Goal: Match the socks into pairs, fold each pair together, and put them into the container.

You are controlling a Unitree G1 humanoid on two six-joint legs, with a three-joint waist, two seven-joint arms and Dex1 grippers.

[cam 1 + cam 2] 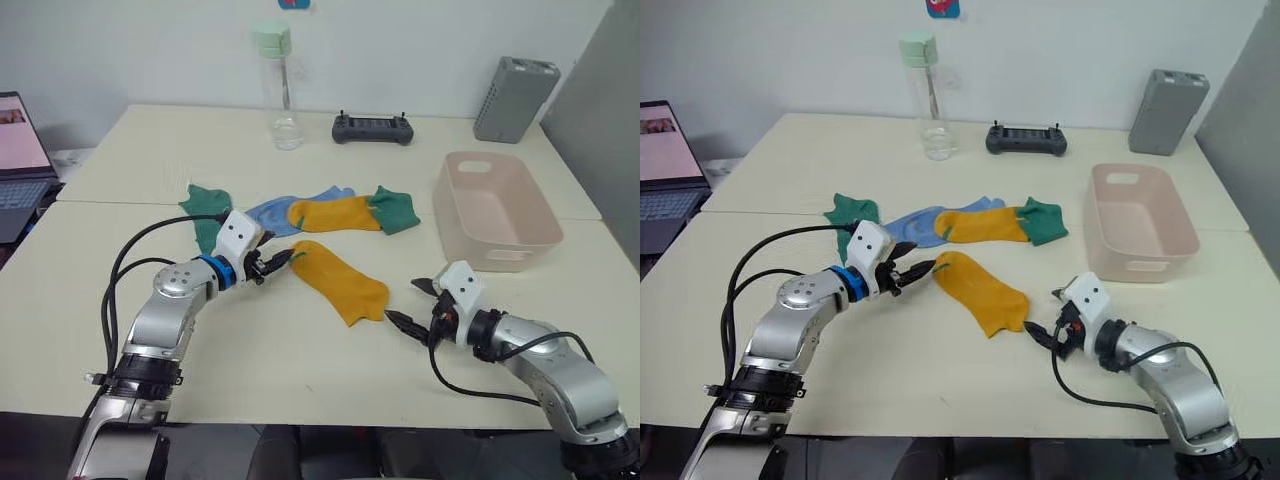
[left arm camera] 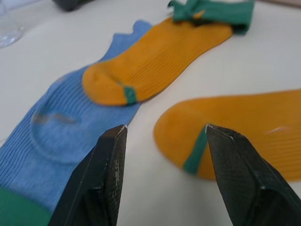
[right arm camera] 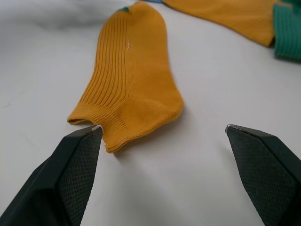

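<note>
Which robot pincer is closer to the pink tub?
Right. The right pincer hovers open above the table just in front of the pink tub, by the near yellow sock's cuff. The left pincer is open at that sock's toe, farther away.

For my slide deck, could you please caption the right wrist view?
Open right gripper poised at the cuff end of a mustard-yellow sock lying flat on the table.

We are wearing silver arm shells, a blue ring behind the left tool [image 1: 277,263], white housings, black cables looping; right tool [image 1: 412,303] has black pointed fingers.
</note>
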